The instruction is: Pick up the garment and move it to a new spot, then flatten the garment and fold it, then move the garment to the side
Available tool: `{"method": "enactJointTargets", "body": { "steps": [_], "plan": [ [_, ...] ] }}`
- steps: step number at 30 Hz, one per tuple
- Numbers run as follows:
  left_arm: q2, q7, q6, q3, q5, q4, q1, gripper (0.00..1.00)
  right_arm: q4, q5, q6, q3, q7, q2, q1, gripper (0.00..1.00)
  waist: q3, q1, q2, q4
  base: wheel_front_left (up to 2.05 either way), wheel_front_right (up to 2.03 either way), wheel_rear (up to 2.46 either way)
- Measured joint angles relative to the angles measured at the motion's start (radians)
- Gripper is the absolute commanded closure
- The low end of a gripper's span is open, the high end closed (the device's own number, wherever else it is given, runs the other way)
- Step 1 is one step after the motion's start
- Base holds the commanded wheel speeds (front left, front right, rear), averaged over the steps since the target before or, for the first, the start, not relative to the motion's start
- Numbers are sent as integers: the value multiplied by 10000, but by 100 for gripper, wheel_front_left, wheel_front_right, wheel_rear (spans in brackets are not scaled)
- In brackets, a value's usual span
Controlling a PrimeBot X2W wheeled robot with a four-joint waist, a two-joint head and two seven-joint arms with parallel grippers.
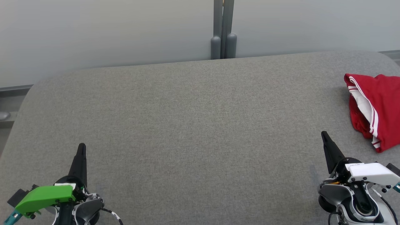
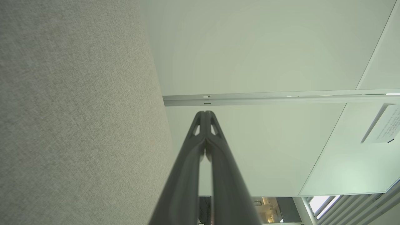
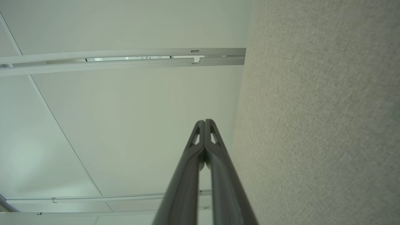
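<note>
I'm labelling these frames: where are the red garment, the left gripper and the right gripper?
red garment (image 1: 387,103), head view, on its red cloth right of the white stripes.
left gripper (image 1: 82,146), head view, tip of its shut jaws.
right gripper (image 1: 323,133), head view, tip of its shut jaws.

The grey padded surface (image 1: 200,125) lies bare from the lower left of the frame across the middle to its far edge, giving wide room for either arm to sweep. The one thing lying on it is the red garment (image 1: 379,106), bunched at the right edge, up and to the right of the right gripper (image 1: 324,135). Behind the far edge a grey post (image 1: 223,37) and a pale wall (image 1: 93,31) close off the top of the frame.
</note>
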Motion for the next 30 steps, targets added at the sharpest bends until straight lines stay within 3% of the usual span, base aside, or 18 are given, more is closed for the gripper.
{"method": "enactJointTargets", "body": {
  "steps": [30],
  "plan": [
    [0, 0, 0, 0, 0, 0, -1, 100, -2, 2, 0, 0, 0, 0, 1, 100, 0, 0, 0, 0, 0, 0, 0]
  ]
}}
